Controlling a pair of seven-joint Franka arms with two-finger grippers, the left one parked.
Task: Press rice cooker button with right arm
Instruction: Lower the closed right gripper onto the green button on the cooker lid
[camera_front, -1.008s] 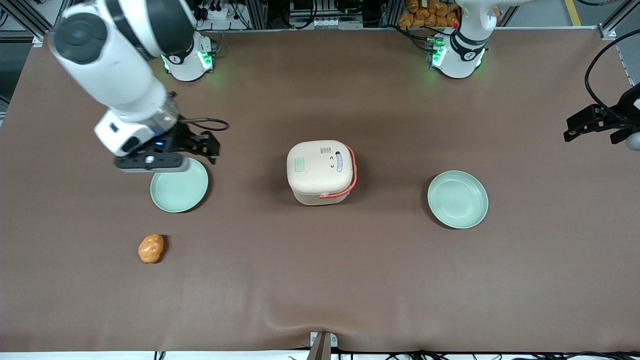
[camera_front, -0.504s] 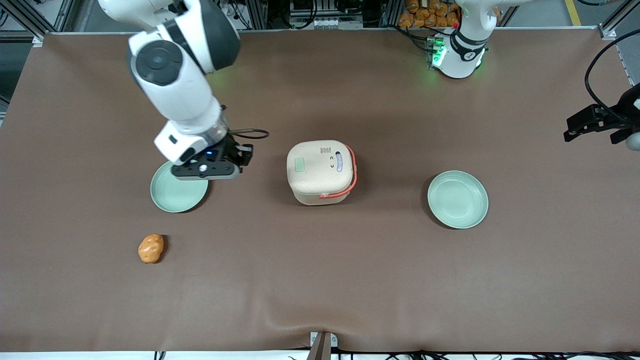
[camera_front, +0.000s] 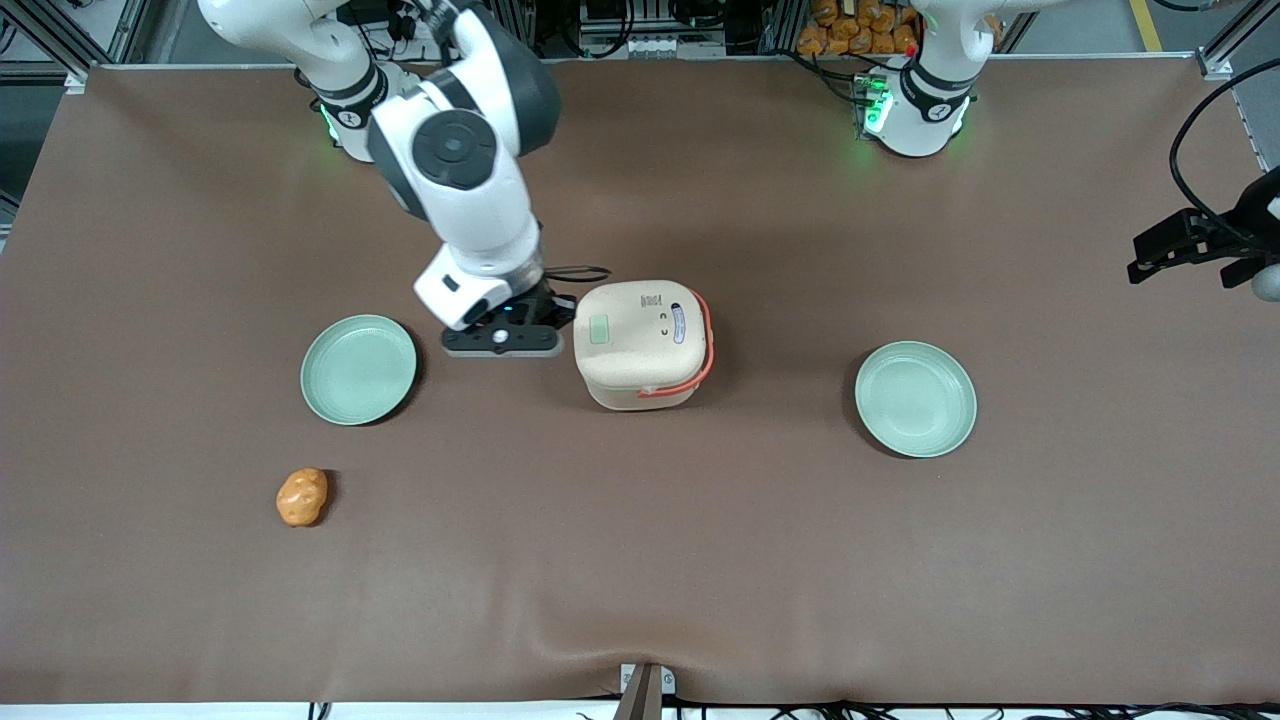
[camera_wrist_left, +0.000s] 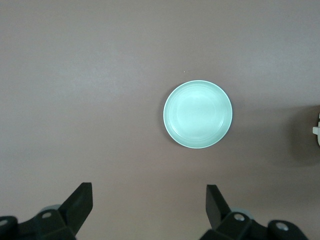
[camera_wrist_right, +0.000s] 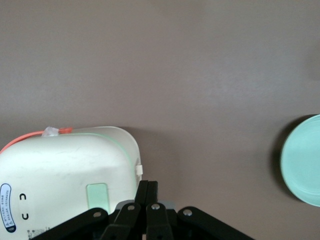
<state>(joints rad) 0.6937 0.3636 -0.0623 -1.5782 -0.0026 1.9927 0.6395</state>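
You have the right arm reaching over the brown worktop, with its gripper hanging just beside the rice cooker, on the side toward the working arm's end. From the wrist camera the fingers are pressed together into a single narrow tip, holding nothing. That tip sits close to the cooker's edge, near the little white latch on its rim, and is not over the button.

The rice cooker stands near the middle of the worktop with its lid down. Its coral-red handle is folded toward the side facing the parked arm's end. The button is a pale green square set into the cream lid, on the part of the lid closest to the gripper. The blue-edged oval panel and two small dark dots lie on the lid too, nearer the handle.

One green plate lies toward the working arm's end, near the gripper but apart from it. A second green plate lies toward the parked arm's end, well apart from the cooker. A small orange lump rests nearer the front camera than the first plate.
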